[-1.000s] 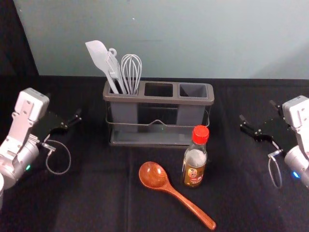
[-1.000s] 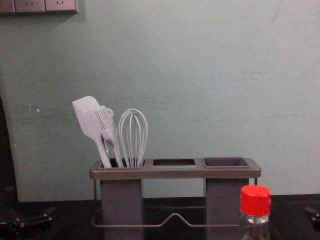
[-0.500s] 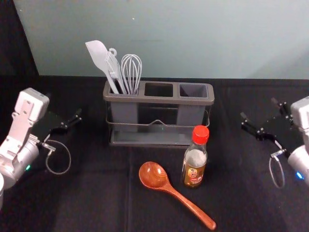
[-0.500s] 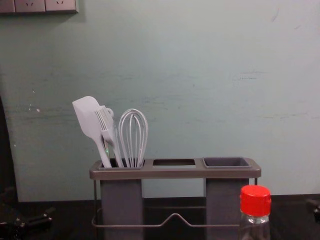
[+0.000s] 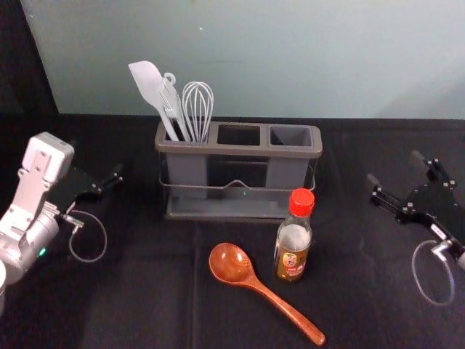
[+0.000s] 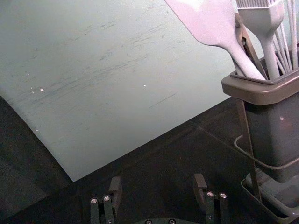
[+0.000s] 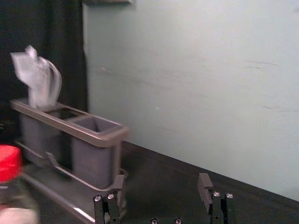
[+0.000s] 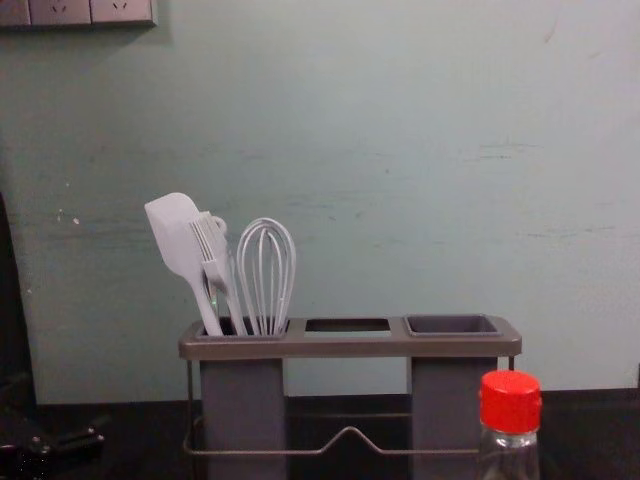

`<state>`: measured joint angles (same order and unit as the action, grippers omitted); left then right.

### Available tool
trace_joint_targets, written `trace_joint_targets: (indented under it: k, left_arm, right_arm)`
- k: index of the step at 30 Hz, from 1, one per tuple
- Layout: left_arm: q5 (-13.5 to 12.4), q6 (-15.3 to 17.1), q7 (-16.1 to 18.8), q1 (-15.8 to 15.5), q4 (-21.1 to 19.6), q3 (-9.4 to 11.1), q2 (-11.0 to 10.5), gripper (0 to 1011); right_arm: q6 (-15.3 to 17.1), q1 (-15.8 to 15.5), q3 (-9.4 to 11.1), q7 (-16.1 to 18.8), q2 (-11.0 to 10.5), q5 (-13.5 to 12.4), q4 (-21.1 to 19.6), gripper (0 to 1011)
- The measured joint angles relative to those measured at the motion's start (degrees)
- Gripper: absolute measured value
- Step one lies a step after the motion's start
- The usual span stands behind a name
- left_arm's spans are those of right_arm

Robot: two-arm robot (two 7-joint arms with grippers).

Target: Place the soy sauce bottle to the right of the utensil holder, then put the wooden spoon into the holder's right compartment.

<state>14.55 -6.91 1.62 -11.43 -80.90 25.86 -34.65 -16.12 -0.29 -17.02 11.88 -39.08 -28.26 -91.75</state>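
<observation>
- Left: the left gripper (image 6: 158, 184) is parked, held low over the bench (image 5: 145, 305) at the middle left of the head view. Its place is unchanged, and its jaws are spread around nothing. No part in the present step seems to be given to it.
- Upper centre: the holder (image 5: 240, 150) has not been shifted. White utensils (image 5: 149, 83) are kept in its left compartment; the right compartment (image 5: 290, 136) is unfilled, so the spoon can be received there later.
- Lower centre: the spoon (image 5: 261, 288) is left lying where it was, its bowl towards the holder and its handle pointed to the lower right of the frame. Its turn is judged to come second.
- Right of centre: the bottle (image 5: 293, 243) is found upright in front of the holder's right end, near the spoon and unmoved. The first placement is therefore still to be done.
- Right: the only clear change is seen here. The right gripper (image 5: 394, 168) has been carried a little farther towards the right edge and turned slightly. It is held well apart from the bottle, its jaws spread and nothing gripped. In the right wrist view the bottle is seen at the left edge, off the line of the jaws, so more turning is probably needed before a grasp. The spoon's handle could be brushed if the bottle were approached too low.
</observation>
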Motion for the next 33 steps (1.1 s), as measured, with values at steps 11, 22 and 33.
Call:
trace_joint_targets:
  k: [11,22,33]
  left_arm:
    - [0.0,0.0,0.0,0.0,0.0,0.0,0.0,1005]
    - [0.0,0.0,0.0,0.0,0.0,0.0,0.0,1005]
    - [0.0,0.0,0.0,0.0,0.0,0.0,0.0,1005]
  right_arm:
    - [-2.0,-2.37,1.39,18.64,-4.13,-10.57,-0.44,1003]
    - [-1.35,0.34,-0.64,30.55,-4.16,-12.36,1.17,1003]
    - [1.4,3.72,-3.47,35.42,-2.72,-10.19,1.47,1003]
